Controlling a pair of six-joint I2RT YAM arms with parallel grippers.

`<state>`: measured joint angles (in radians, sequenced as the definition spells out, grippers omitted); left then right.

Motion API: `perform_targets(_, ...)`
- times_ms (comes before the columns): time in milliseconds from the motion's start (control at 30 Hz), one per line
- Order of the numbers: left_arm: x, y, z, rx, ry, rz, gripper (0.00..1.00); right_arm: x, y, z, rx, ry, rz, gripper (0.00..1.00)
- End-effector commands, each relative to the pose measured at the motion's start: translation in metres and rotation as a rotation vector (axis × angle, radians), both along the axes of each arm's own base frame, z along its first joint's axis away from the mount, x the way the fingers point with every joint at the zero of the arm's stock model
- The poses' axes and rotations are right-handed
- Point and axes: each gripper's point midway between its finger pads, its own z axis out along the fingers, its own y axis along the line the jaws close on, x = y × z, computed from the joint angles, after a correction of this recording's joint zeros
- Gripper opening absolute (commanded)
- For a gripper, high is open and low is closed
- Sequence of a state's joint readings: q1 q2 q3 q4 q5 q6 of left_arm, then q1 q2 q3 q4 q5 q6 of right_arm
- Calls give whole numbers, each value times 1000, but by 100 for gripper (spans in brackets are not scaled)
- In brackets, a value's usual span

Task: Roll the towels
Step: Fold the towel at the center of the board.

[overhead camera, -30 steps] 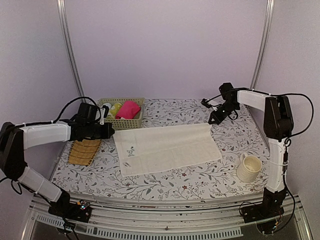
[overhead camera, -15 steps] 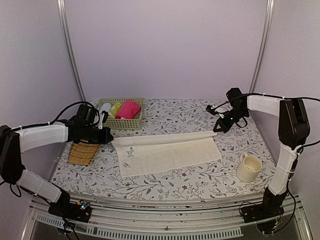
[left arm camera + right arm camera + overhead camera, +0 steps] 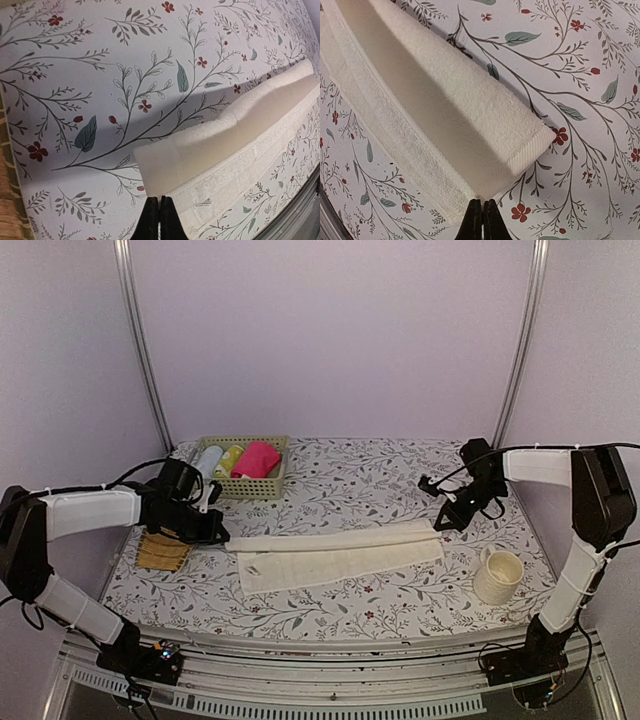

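A second ago both hands already held the cream towel's far edge up, with only its near part lying on the flowered surface. Now its far edge has been drawn over toward the near side, so it lies doubled as a long narrow band across the middle. Both arms have come nearer with it. The left hand sits at the band's left end and the right hand at its right end, with the towel stretched between them. In the left wrist view the left hand has its fingers pressed tight together on the corner of the upper layer of the towel. That layer rides slightly above the layer under it. In the right wrist view the right hand is likewise clenched on the opposite corner, and the upper layer of the towel rises like a tent toward the fingertips. The pink towel rests in the woven basket at the far left, well apart from both hands. The straw mat lies under the left arm, and the mug stands near the right end of the band.
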<state>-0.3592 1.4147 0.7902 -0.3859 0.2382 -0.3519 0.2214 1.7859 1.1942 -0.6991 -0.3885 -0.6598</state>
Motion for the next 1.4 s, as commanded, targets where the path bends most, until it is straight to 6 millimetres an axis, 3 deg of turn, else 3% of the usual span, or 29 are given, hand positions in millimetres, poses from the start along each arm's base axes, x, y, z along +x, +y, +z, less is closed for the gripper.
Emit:
perform_targets(0,-27,0,-22,0,119,-30,0,3,-17,-8,-75,-35,-12,2)
perform_targets(500,-63,-19,-43,-22,238,-152,0,-3,-30,-18,-155,-41,13,2)
perform_targets(867,-64,-19,-50,6,244,-159,0,-3,-37,-24,-167,-41,15,3)
perform_targets(1067,-43,-18,-35,35,146,-149,0,3,-34,-24,-156,-48,12,3)
perform_targets(1367,25,-13,15,135,-117,-98,0,75,-36,25,-161,-200,-93,3)
